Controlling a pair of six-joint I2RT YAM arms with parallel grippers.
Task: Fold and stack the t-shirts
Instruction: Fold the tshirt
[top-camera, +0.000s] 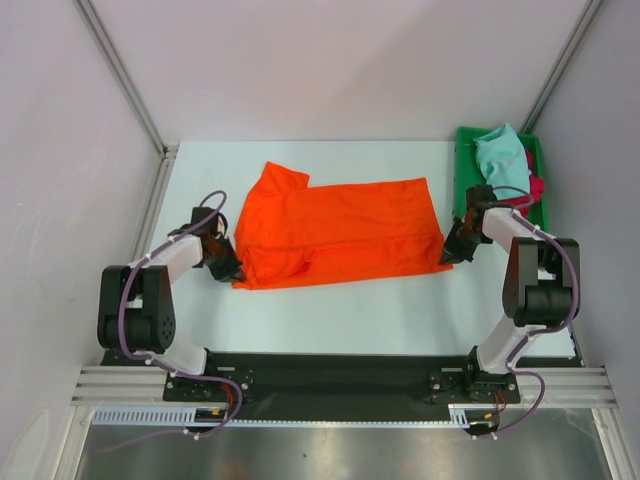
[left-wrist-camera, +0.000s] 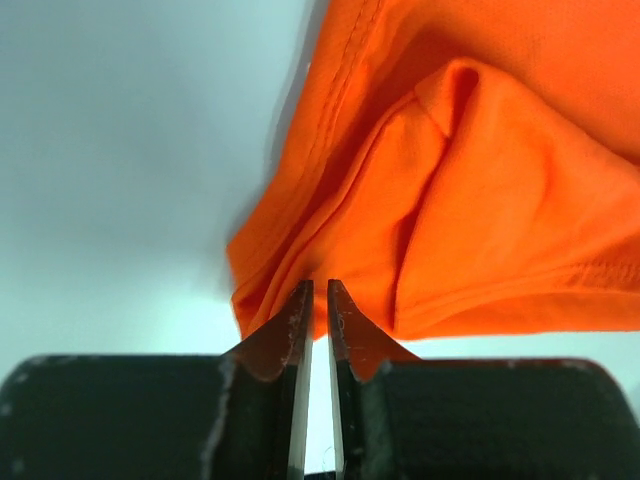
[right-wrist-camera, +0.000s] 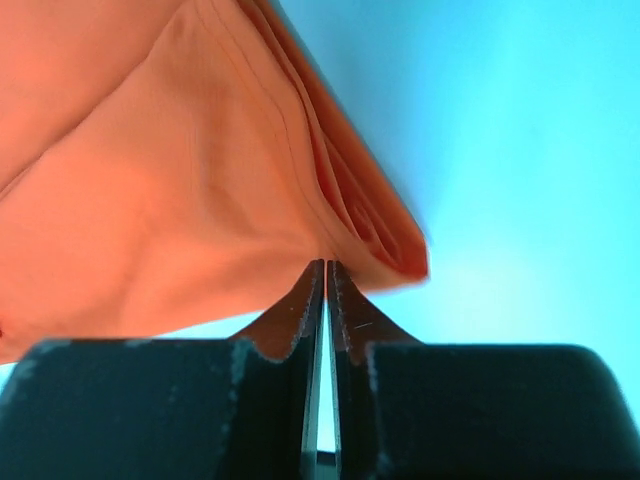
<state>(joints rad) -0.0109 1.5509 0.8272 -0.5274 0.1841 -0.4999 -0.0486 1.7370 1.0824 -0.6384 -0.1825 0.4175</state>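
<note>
Orange soft cloth t-shirt lies half-folded on the pale table; left gripper and right gripper each pinch a near corner. Thin bites on bunched layers could slip, dropping a layer and skewing the fold.

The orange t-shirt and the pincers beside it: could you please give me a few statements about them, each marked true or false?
1. The orange t-shirt lies on the table. True.
2. The left pincer is at the shirt's far edge. False: it is at the near left corner.
3. The right pincer stands wide open. False: its jaws are closed to a thin slit on the cloth at the near right corner.
4. The teal t-shirt lies in the green tray. True.
5. The red t-shirt lies on top of the orange one. False: it is in the tray, beside the teal one.
</note>
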